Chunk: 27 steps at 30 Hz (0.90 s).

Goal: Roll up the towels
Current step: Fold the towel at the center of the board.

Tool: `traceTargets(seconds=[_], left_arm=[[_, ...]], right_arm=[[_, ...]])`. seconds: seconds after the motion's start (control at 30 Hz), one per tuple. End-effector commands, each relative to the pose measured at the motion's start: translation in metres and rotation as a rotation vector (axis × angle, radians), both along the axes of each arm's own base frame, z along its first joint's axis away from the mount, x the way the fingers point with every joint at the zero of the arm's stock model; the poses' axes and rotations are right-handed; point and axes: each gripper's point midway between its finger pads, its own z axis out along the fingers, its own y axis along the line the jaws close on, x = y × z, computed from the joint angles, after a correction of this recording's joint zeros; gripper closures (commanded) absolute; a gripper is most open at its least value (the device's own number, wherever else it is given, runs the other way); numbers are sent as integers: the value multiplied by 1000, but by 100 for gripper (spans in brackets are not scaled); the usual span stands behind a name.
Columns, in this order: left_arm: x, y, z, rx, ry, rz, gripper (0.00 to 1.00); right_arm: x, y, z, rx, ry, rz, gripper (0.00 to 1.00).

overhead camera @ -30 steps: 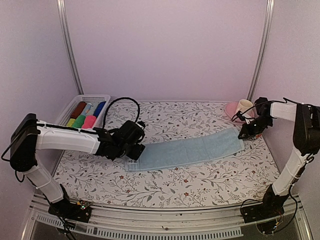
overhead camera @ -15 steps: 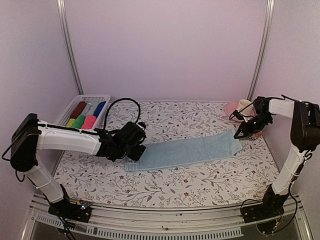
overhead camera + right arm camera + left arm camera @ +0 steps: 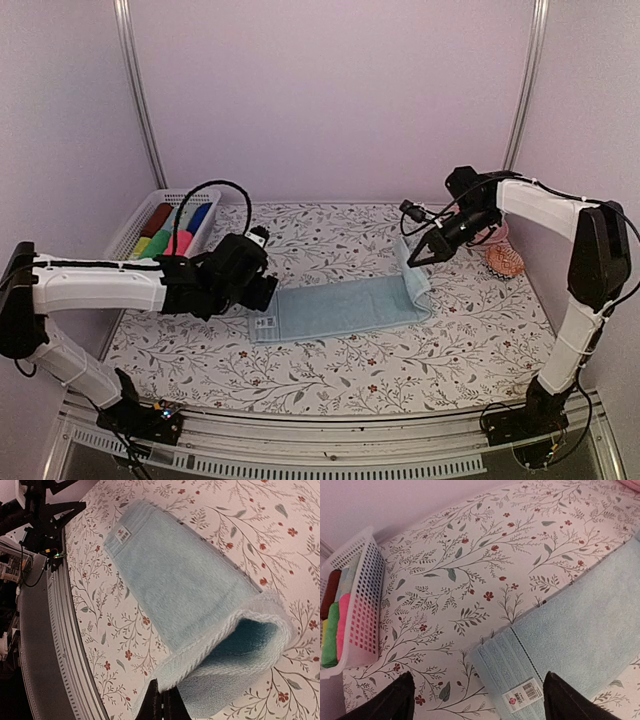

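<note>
Top external view: the floral desk point(image 3: 330, 370) carried one pale blue towel point(image 3: 340, 307), its long axis running left to right across the middle, with the left end a little closer to the arm bases. The left part lay flat. The right end stood raised off the desk and curled back over toward the left. A white basket point(image 3: 185, 193) of coloured rolls sat at the far left, well apart from the towel. The right pincer point(image 3: 413, 261) was the arm at the curled end and held it, jaws closed on the hem. The left pincer point(image 3: 262, 293) hung just beside the flat left end, jaws wide and holding nothing. Judged from this, the rolling would travel leftward along the long axis, from the right arm toward the left.

Right wrist view alone showed the hollow of the curl and the hem pinched at the fingertips. Left wrist view showed the printed label point(image 3: 522, 696) on the hemmed left end, lying between the spread fingers.
</note>
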Motion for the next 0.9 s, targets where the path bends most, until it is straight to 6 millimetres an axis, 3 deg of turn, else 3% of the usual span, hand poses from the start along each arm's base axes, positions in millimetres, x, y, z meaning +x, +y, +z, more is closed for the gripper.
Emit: traceTargets(seconds=[0.0, 0.13, 0.33, 0.5, 0.67, 0.73, 0.87], left_arm=[[-6, 25, 30, -68, -61, 63, 11], [-14, 45, 50, -121, -103, 92, 11], [-24, 66, 49, -138, -106, 133, 11], [-28, 73, 43, -132, -94, 150, 11], [-29, 76, 41, -128, -92, 159, 11], [-29, 77, 41, -123, -93, 159, 11], [-29, 78, 40, -116, -94, 160, 10]], right_arm=[[-10, 46, 19, 84, 10, 115, 98], [-13, 95, 19, 126, 27, 216, 98], [-11, 170, 23, 188, 4, 326, 98], [-13, 217, 23, 247, -13, 370, 98], [-14, 242, 20, 275, -35, 386, 98], [-13, 249, 0, 269, -12, 388, 98], [-10, 256, -15, 260, -10, 381, 98]])
